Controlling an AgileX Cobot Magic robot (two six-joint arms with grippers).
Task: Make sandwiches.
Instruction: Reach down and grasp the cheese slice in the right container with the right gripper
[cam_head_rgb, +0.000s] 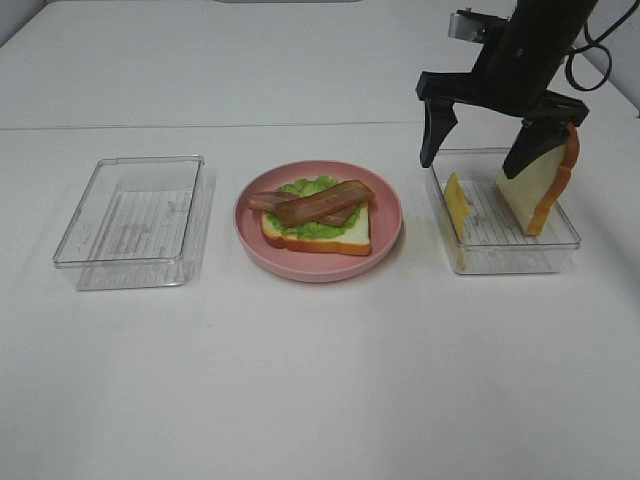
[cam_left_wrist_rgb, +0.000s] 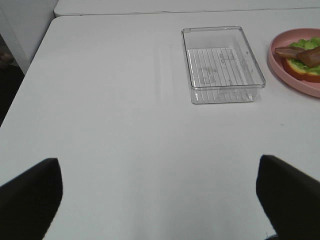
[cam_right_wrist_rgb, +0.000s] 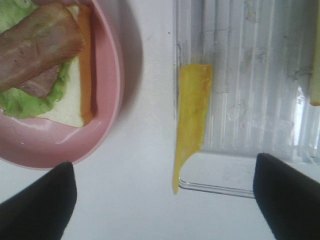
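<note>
An open-faced sandwich (cam_head_rgb: 318, 216) lies on the round pink plate (cam_head_rgb: 320, 268): a white bread slice, green lettuce and two bacon strips on top. A yellow cheese slice (cam_head_rgb: 456, 205) stands on edge against the left wall of the right clear tray (cam_head_rgb: 510, 258). A second bread slice (cam_head_rgb: 530, 190) leans at that tray's right side. My right gripper (cam_head_rgb: 483, 150) hangs open over this tray, one finger on each side. In the right wrist view the cheese (cam_right_wrist_rgb: 191, 110) lies between the open fingers (cam_right_wrist_rgb: 37, 205), nothing held. My left gripper (cam_left_wrist_rgb: 160, 200) is open over bare table.
A clear tray (cam_head_rgb: 130, 262) with nothing in it sits left of the plate; the left wrist view shows the same tray (cam_left_wrist_rgb: 220, 89) and the plate's edge (cam_left_wrist_rgb: 280, 67). The white table's left edge shows in the left wrist view.
</note>
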